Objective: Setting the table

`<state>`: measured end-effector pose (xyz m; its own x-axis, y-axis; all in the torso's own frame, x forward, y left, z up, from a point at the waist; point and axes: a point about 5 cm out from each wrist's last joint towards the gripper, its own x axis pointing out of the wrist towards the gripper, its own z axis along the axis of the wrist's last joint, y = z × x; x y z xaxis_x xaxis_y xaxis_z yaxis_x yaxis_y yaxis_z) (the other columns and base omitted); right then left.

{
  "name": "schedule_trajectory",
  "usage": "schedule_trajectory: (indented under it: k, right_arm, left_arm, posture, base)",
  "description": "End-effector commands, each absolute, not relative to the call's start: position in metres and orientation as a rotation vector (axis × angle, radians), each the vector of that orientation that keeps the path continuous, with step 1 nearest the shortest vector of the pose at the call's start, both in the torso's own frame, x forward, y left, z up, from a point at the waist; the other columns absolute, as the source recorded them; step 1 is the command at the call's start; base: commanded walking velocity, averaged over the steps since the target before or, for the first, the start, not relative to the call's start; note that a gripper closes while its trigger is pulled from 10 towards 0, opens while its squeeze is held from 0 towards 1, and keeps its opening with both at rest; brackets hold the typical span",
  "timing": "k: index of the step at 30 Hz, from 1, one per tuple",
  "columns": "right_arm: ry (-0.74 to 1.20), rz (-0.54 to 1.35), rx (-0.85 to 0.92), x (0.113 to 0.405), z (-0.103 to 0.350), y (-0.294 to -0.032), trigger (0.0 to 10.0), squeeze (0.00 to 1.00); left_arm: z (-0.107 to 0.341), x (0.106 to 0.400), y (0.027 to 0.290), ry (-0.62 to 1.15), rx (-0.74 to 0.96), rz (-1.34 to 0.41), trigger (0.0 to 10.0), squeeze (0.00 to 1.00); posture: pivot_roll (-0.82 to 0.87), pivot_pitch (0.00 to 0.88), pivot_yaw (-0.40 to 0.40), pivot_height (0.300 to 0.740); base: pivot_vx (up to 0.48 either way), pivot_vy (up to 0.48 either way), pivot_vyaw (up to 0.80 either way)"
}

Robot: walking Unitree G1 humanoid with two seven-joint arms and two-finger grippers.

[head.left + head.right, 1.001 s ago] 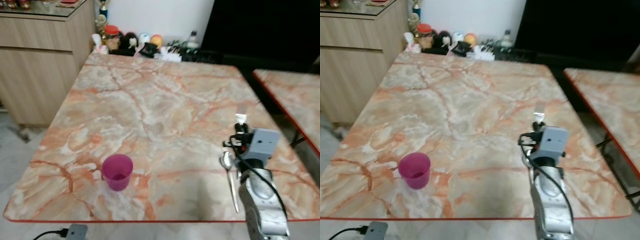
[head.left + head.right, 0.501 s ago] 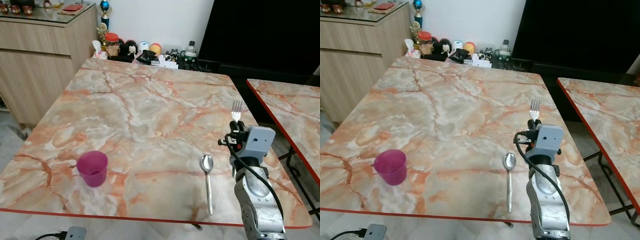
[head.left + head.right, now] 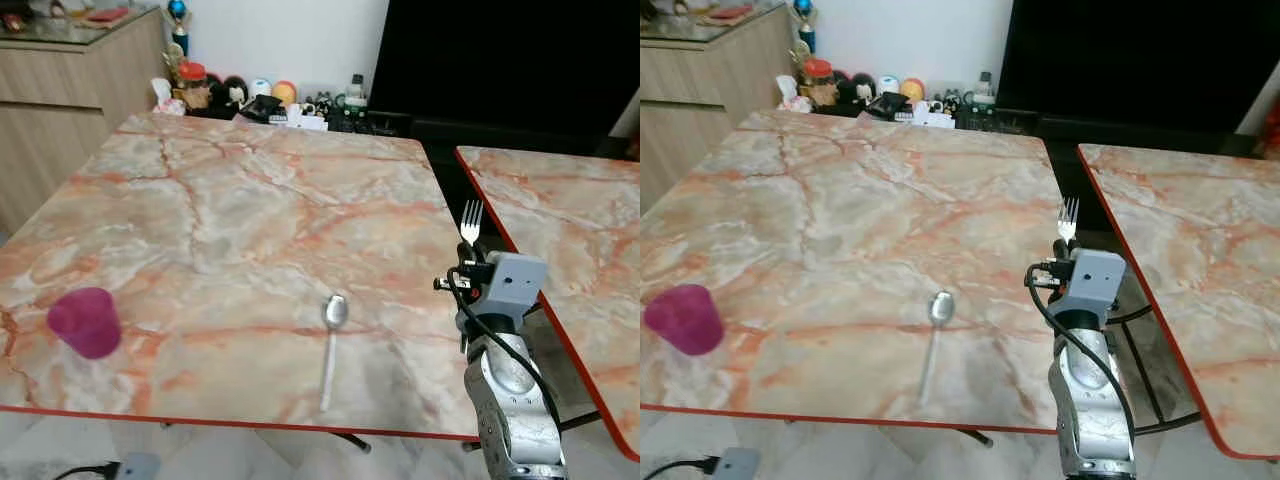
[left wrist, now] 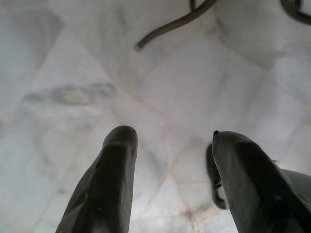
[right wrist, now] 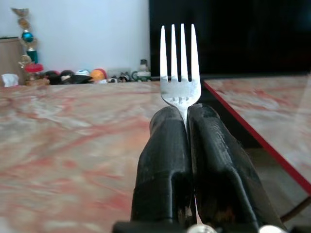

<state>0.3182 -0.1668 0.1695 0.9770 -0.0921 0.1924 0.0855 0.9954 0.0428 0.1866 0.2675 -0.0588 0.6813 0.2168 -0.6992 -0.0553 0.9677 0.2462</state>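
Fork (image 5: 180,73) is metal: light, stiff, smooth, so apt to slip or swivel if pinched only at the neck; a hold further down the handle looks steadier for laying it flat. Right gripper (image 5: 187,121) is clamped tight on it just below the head, no gap betw. the black fingers (image 5: 165,160). It sits off the right edge of the near marble table (image 3: 230,200), by the gap to the 2nd table (image 3: 1200,230); long axis runs along the fingers, tines up and toward the far side. Spoon (image 3: 330,345) lies near the front edge, bowl far, handle near; pink cup (image 3: 84,321) far left. Left gripper (image 4: 170,145) hangs spread, holding nothing, over pale floor (image 4: 160,87).
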Motion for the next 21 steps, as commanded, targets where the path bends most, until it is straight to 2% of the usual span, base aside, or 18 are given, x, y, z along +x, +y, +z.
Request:
schedule_trajectory:
  k: [1,21]
  right_arm:
    - [-0.197,-0.138,0.034,0.315,0.168,-0.179,10.0,0.00]
    - [-0.224,-0.158,0.027,0.315,0.175,-0.182,10.0,0.00]
  left_arm:
    - [-0.064,0.182,0.261,0.833,0.203,0.130,10.0,0.00]
    - [-0.069,0.180,0.248,0.849,0.185,0.098,10.0,0.00]
  posture:
    - [0.05,0.095,-0.030,0.740]
    - [0.03,0.112,-0.041,0.740]
  base:
    - [0.000,-0.379,0.00]
    - [0.000,-0.380,0.00]
